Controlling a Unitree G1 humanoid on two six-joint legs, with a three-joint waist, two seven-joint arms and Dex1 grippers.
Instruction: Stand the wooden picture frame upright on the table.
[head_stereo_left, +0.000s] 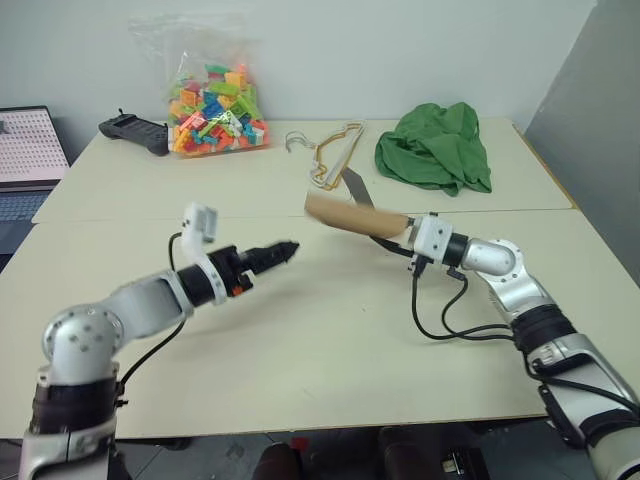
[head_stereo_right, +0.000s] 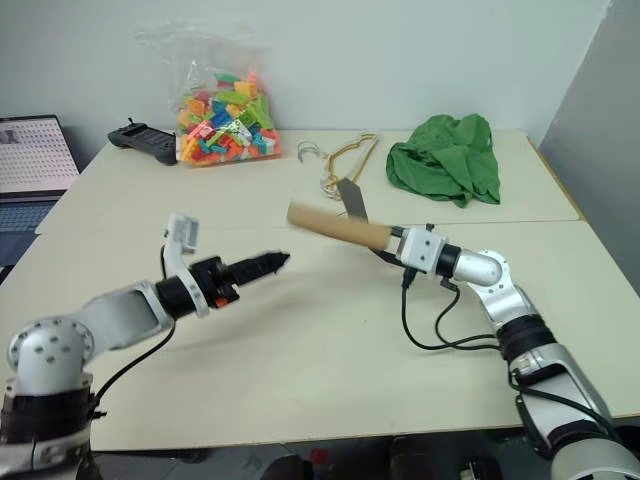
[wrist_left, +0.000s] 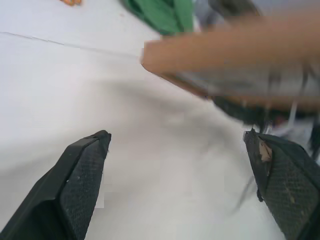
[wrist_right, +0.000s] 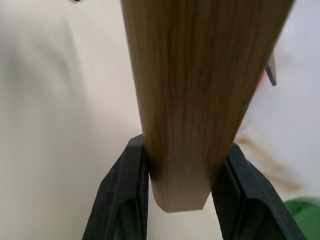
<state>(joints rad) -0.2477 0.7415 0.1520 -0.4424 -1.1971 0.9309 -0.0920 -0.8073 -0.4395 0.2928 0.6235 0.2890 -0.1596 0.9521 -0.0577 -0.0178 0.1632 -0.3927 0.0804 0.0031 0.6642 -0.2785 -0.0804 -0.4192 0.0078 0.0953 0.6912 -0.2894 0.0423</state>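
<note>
The wooden picture frame hangs tilted above the middle of the table, seen nearly edge-on, its dark prop stand sticking up behind it. My right gripper is shut on the frame's right end; the right wrist view shows both fingers pressed against the light wood border. My left gripper hovers over the table to the left of the frame, apart from it and pointing at it. Its fingers stand wide open with nothing between them, and the frame lies ahead of them.
At the back of the table lie a bag of coloured blocks, a black controller, wire hangers and a green cloth. A laptop sits off the far left. A seam crosses the table.
</note>
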